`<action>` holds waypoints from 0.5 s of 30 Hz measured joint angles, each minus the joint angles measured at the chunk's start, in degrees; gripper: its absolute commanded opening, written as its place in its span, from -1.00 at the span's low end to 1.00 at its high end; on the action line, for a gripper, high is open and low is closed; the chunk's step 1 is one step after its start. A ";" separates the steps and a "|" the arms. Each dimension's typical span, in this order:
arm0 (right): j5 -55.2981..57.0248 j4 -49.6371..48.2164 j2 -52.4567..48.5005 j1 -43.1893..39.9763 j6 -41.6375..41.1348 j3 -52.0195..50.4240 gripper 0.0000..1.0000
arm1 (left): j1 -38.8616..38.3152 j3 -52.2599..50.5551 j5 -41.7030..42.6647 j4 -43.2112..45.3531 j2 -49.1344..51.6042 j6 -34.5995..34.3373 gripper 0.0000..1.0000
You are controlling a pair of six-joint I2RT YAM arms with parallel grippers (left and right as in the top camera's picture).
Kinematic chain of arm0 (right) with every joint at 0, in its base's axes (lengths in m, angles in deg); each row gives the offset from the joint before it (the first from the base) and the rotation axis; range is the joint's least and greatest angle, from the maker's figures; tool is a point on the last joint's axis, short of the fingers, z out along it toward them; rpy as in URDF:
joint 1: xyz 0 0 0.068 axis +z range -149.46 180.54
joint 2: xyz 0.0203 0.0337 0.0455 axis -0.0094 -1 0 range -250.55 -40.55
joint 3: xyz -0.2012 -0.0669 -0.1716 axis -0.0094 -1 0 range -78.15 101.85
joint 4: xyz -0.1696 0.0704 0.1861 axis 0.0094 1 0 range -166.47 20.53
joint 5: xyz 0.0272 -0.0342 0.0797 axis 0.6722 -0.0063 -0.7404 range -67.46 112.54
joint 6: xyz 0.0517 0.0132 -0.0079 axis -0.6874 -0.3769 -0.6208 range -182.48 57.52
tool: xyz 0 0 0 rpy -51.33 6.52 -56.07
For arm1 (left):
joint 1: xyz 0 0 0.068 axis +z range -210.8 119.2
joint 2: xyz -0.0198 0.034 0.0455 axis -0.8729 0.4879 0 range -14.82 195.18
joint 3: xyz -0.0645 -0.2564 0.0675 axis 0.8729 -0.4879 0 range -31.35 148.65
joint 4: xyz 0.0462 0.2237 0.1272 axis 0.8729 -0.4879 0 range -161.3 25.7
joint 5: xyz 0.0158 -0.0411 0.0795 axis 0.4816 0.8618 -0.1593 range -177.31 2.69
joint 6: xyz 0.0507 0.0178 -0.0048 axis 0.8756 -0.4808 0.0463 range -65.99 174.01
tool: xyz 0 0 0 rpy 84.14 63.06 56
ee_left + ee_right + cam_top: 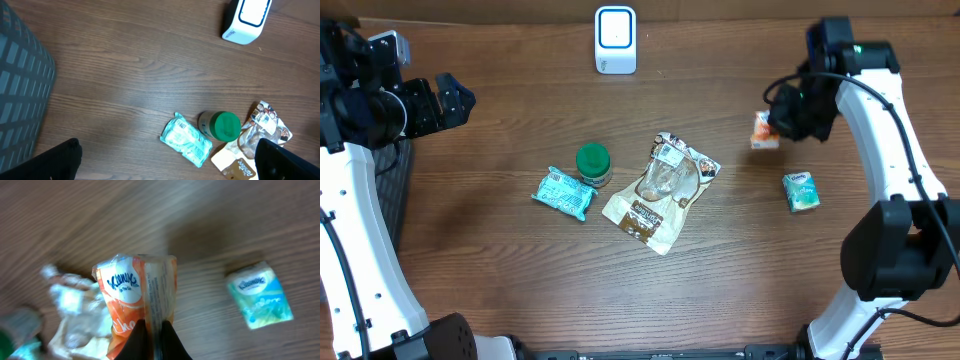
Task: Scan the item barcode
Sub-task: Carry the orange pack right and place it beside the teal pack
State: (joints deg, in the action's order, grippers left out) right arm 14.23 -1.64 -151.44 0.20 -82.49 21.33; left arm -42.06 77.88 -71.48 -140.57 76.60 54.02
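right fingers [142, 342] are pressing together on the lower edge of an orange kleenex tissue pack [136, 297]. the pack is standing upright between them in the right wrist view, with its printed logo facing left and its small-print side facing right. in the overhead view the same pack is held up just left of the right wrist, toward the right rear of the wood-grain bench [500, 270].

left fingers [458, 100] are standing spread as wide as they go and gripping nothing. they are hovering at the left rear of the bench, beside a dark ribbed bin [20, 100].

a white barcode scanner [615, 40] is standing at the rear centre edge, well apart from the held pack.

a teal kleenex pack [801, 191] is lying on the bench near the right arm, in front of the orange pack.

a clear snack pouch [660, 192] is lying crumpled at the bench centre. a green-lidded jar [593, 163] is standing upright just left of the pouch. a pale teal wrapped packet [563, 193] is lying just left of the jar.
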 measured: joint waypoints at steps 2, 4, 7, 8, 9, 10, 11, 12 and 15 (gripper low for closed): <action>0.02 -2.16 -0.07 -1.49 -0.37 -4.22 -0.92 | 0.00 0.00 0.02 0.00 0.00 0.02 0.99; 0.02 -4.13 -0.09 -2.80 -0.76 -7.85 -0.92 | 0.00 0.00 0.02 0.00 0.00 0.00 0.99; 0.02 -7.02 -0.13 -4.57 -0.98 -12.11 -0.92 | 0.00 0.00 0.02 0.00 0.00 0.02 1.00; 0.00 -7.89 -0.15 -5.11 -0.96 -13.27 -0.92 | 0.00 0.00 0.02 0.00 0.00 0.02 1.00; 0.02 -8.44 -0.17 -5.64 -0.98 -14.16 -0.92 | 0.00 0.00 0.02 -0.02 0.00 0.02 1.00; 0.02 -9.22 -0.17 -6.36 -0.98 -15.30 -0.92 | 0.00 0.00 0.02 0.00 0.00 0.02 0.99; 0.02 -9.40 -0.17 -6.58 -0.98 -15.56 -0.92 | 0.00 0.00 0.02 -0.02 0.00 0.02 0.99; 0.04 -9.79 -0.17 -7.17 -0.98 -16.04 -0.92 | 0.00 0.00 0.02 0.00 0.00 0.02 0.99; 0.07 -10.51 -0.17 -8.37 -1.01 -16.48 -0.92 | 0.00 0.00 0.02 0.00 0.00 0.00 0.99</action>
State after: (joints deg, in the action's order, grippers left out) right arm 14.29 -12.15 -151.62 -8.17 -83.50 4.85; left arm -42.06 77.88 -71.46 -140.57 76.60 54.02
